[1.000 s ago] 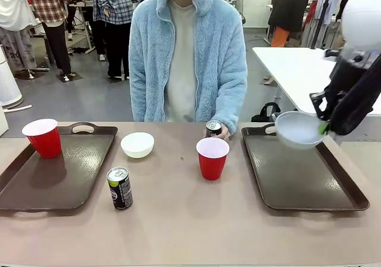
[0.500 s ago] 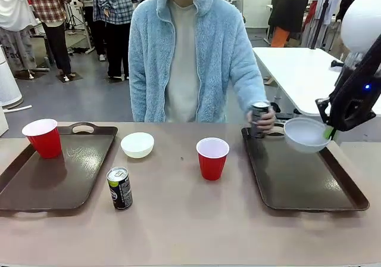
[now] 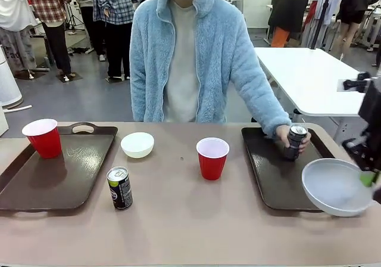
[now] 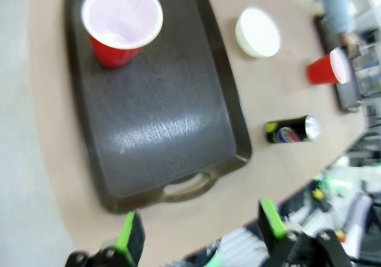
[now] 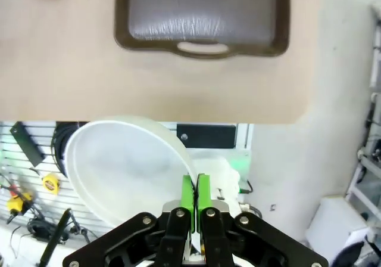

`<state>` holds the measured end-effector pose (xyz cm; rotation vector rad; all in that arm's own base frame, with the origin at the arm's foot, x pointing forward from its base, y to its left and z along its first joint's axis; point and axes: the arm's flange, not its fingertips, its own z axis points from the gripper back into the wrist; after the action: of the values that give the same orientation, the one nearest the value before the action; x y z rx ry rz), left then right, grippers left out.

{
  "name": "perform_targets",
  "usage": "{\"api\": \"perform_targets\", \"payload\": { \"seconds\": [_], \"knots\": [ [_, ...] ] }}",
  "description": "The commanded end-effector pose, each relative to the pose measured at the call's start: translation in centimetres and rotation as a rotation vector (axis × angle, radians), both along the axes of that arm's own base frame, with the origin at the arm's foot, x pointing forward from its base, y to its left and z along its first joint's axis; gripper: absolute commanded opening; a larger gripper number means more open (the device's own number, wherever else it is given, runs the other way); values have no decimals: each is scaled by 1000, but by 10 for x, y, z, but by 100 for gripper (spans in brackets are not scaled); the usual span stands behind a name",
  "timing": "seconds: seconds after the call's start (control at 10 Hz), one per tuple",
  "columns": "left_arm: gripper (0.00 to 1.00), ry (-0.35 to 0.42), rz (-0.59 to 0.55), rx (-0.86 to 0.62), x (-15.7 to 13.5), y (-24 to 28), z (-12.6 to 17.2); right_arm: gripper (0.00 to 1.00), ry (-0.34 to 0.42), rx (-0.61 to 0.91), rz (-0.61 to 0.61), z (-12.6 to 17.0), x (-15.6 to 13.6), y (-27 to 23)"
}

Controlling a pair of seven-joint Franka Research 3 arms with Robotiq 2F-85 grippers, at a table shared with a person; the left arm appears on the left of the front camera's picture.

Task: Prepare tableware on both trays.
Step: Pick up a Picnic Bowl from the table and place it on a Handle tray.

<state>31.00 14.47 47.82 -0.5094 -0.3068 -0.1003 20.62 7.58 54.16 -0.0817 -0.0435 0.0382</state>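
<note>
1. Roughly in the middle of the tan table (image 3: 190, 237), taken as the mark: mid-table red cup (image 3: 212, 158), plastic, white inside, upright.
2. Beyond it, at the far side: person (image 3: 196, 58) in a pale blue fleece jacket; farther back and right, a white table (image 3: 297, 70).
3. In the way right of the mark: the person's hand (image 3: 283, 134), reaching over the far end of the right tray (image 3: 274, 177) (large, dark brown, rectangular plastic, raised rim) and wrapped round the held can (image 3: 294, 142), small, black, silver-topped; on that tray or just above it, cannot tell which.
4. Nearer the robot: held bowl (image 3: 334, 188), round, white, tilted, covering that tray's near right corner in the front view.
5. Trays: two alike, the right tray just right of the mark and the left tray (image 3: 59, 183) well left.
6. Red cups: two, the mark itself and the second red cup (image 3: 43, 138), far left on the left tray's far corner.
7. Bowls: two, the held bowl and the loose bowl (image 3: 137, 144), left of the mark on bare table.
8. Cans: two, the held can and the loose can (image 3: 120, 188), left of the mark, nearer the robot, just beside the left tray's rim.
9. Right gripper (image 5: 194, 186): green pads pinched tight on the held bowl's rim, clear of the table.
10. Left gripper (image 4: 197, 226): jaws spread wide, gripping nothing, above the table's near edge by the left tray.
</note>
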Motion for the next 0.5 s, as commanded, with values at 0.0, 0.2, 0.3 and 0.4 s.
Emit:
{"api": "perform_targets", "payload": {
  "seconds": [0.0, 0.2, 0.3, 0.4],
  "knots": [
    [100, -6, -3, -13, -1, 2, 0, 0, 13, 27, -17, -11, 21, -13],
    [100, -6, -3, -13, -1, 2, 0, 0, 14, 52, -32, -15, 33, -11],
    [100, -6, -3, -13, -1, 2, 0, 0, 13, 87, -44, -16, 47, -10],
    [100, -6, -3, -13, -1, 2, 0, 0, 17, 164, -80, -20, 82, -14]
  ]
}}
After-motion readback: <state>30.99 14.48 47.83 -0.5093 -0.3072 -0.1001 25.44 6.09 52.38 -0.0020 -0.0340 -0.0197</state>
